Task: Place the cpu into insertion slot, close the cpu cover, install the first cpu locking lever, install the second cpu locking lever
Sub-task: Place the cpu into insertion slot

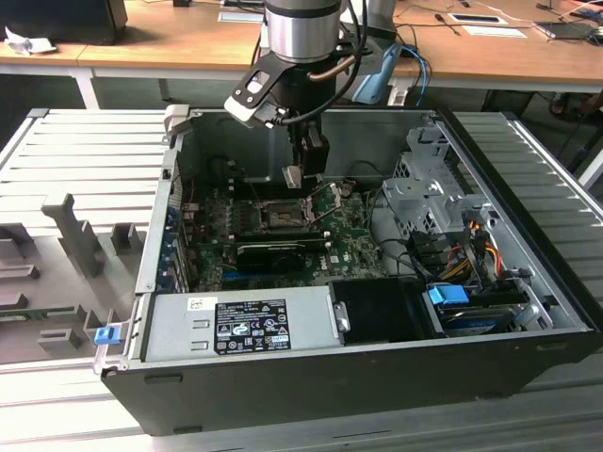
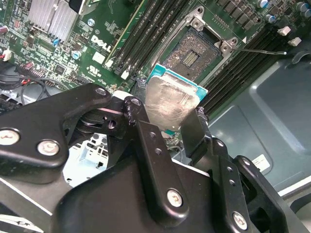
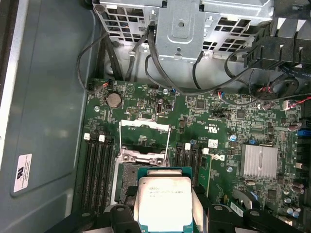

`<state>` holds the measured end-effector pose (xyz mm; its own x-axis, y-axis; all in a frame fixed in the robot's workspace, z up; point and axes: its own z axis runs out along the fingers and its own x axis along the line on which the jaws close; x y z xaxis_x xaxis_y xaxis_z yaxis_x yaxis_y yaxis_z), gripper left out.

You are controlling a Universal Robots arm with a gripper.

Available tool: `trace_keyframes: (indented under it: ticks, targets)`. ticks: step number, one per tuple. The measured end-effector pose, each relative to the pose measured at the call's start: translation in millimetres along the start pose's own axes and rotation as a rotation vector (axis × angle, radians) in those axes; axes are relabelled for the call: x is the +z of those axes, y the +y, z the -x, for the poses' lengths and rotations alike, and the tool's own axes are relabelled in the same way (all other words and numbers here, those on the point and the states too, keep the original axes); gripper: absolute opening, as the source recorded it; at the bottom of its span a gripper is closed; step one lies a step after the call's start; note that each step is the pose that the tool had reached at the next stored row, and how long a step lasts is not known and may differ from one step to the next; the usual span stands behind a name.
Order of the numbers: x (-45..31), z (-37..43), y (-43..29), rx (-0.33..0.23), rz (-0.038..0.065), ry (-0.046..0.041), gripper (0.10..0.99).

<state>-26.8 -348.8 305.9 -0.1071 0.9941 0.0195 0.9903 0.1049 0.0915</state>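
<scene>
The cpu (image 2: 171, 99), a silver-topped square chip with a teal-green rim, is clamped by its two side edges in my gripper (image 2: 167, 116), which is open to the cpu's width. In the exterior view the gripper (image 1: 303, 171) hangs inside the open computer case, with the cpu (image 1: 293, 176) a little above the insertion slot (image 1: 282, 216). The black insertion slot (image 2: 193, 52) lies bare with nothing seated in it. In the first wrist view the cpu (image 3: 165, 200) hides much of the insertion slot (image 3: 125, 180). The cpu cover (image 3: 145, 126) is swung open. A thin locking lever (image 2: 262, 50) sticks out sideways.
Black memory slots (image 3: 96, 170) flank the socket on the green motherboard (image 3: 218, 111). A long black card (image 1: 271, 250) sits near the socket. A metal drive cage (image 1: 429, 188), bundled cables (image 1: 462, 245) and the power supply (image 1: 240, 320) crowd the case. A finned heatsink (image 3: 259, 161) stands nearby.
</scene>
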Motion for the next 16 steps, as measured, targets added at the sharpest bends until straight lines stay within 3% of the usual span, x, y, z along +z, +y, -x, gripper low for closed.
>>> trace_keyframes:
  ticks: [16]
  targets:
    - [6.9,0.1,-0.6,0.006,0.000,-0.0005,0.529]
